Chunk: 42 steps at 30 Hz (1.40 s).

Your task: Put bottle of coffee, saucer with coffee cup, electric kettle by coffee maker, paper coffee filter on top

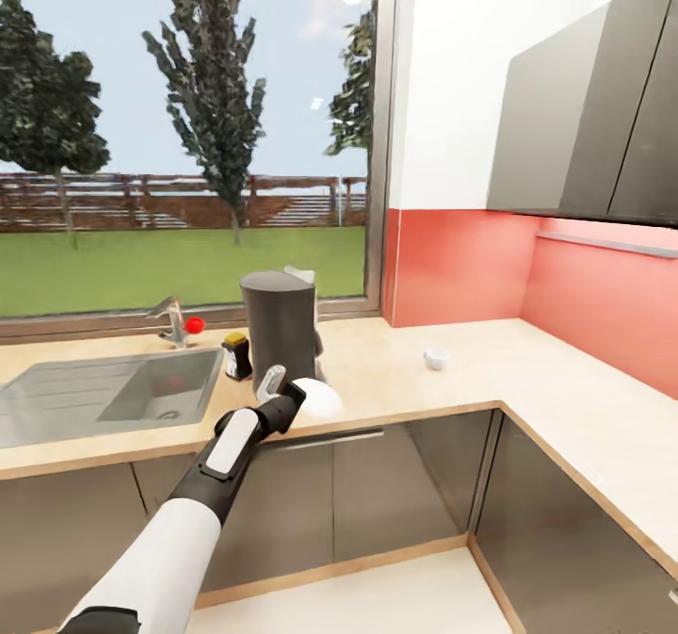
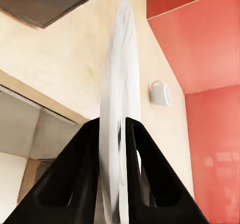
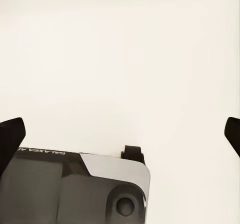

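White saucer (image 2: pixel 117 84) sits pinched edge-on in the left gripper (image 2: pixel 114 176), just before the coffee maker (image 1: pixel 279 328); coffee cup (image 1: pixel 436 358) lies beyond, rightward. Right gripper (image 3: pixel 122 134) spreads wide.

Stood on the desk (image 1: pixel 405 370): coffee maker (image 1: pixel 279 331) centrally, bottle of coffee (image 1: pixel 236 355) just beside it on its left, sink (image 1: pixel 104 391) farther left, coffee cup (image 1: pixel 435 358) well apart to the right, saucer (image 1: pixel 316 397) held on edge in the left gripper (image 1: pixel 285 391) before the coffee maker.
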Available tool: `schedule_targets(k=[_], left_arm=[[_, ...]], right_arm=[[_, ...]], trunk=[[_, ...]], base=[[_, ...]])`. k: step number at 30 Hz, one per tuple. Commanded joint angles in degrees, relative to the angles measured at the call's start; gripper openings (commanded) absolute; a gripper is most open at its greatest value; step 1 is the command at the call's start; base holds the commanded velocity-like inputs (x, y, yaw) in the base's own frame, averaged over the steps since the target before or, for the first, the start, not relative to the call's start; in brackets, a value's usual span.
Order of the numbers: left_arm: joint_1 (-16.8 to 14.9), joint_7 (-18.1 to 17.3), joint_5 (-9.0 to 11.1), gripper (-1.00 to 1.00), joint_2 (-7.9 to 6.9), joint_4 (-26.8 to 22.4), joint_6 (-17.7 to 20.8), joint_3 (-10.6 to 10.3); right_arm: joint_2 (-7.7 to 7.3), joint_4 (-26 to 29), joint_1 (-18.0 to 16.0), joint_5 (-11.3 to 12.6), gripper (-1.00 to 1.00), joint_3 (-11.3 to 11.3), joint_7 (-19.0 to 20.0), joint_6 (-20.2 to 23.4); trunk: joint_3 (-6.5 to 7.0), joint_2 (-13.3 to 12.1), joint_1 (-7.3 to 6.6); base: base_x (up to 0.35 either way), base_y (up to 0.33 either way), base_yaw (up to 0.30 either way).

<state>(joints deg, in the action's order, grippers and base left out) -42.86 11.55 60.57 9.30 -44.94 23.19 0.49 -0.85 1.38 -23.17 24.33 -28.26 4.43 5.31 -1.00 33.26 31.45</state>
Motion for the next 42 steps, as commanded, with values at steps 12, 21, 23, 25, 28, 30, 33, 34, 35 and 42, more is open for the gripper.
schedule_targets(k=[12,21,23,25,28,30,33,34,35,42], left_arm=[[-0.03,-0.5,0.45,-1.0,0.02,-0.22,0.19,0.04],[1.94,-2.39,-0.08,-1.0,-0.67,1.75,-1.76,0.0],[2.59,-2.4,-0.32,-1.0,-0.88,2.41,-2.38,-0.08],[3.25,-2.41,-0.41,-1.0,-0.93,2.61,-3.01,-0.15],[4.23,-2.41,-0.46,-1.0,-0.76,2.67,-3.96,-0.04],[4.88,-2.87,-0.71,-1.0,-0.31,3.21,-4.6,-0.57],[5.87,-3.79,-0.57,-1.0,0.26,4.19,-5.56,-1.56],[6.19,-4.1,-0.45,-1.0,0.35,4.52,-5.88,-1.88],[6.52,-4.41,-0.35,-1.0,0.43,4.85,-6.2,-2.21],[9.44,-7.36,3.42,-1.0,0.7,5.63,-31.37,-15.87]], right_arm=[[-0.01,0.05,0.07,0.54,1.0,-0.48,0.04,0.37],[0.25,0.02,0.62,0.54,1.0,-0.43,-0.21,0.38],[0.04,0.05,0.91,0.54,1.0,-0.47,-0.21,0.33],[-0.01,0.03,0.98,0.54,1.0,-0.48,-0.21,0.32],[-0.03,0.03,1.07,0.54,1.0,-0.48,-0.21,0.32],[-0.03,0.03,1.1,0.54,1.0,-0.48,-0.21,0.32],[-0.03,0.03,1.11,0.54,1.0,-0.48,-0.21,0.31],[-0.03,0.03,1.11,0.54,1.0,-0.48,-0.21,0.31],[-0.03,0.03,1.11,0.54,1.0,-0.48,-0.21,0.31],[-0.03,0.03,1.15,0.54,1.0,-0.5,-0.21,0.31]], trunk=[[-0.1,0.09,0.04],[-0.11,0.09,0.04],[-0.11,0.09,0.04],[-0.11,0.09,0.04],[-0.11,0.09,0.04],[-0.11,0.09,0.04],[-0.11,0.09,0.04],[-0.11,0.09,0.04],[-0.11,0.09,0.04],[-0.11,0.09,0.04]], base=[[0.189,-0.199,-0.071],[0.019,-0.009,0.0],[0.179,-0.031,0.0],[0.266,-0.079,0.0],[0.112,-0.035,0.0],[0.016,-0.005,0.0],[0.004,-0.001,0.0],[0.001,0.0,0.0],[0.0,0.0,0.0],[0.0,0.0,0.0]])
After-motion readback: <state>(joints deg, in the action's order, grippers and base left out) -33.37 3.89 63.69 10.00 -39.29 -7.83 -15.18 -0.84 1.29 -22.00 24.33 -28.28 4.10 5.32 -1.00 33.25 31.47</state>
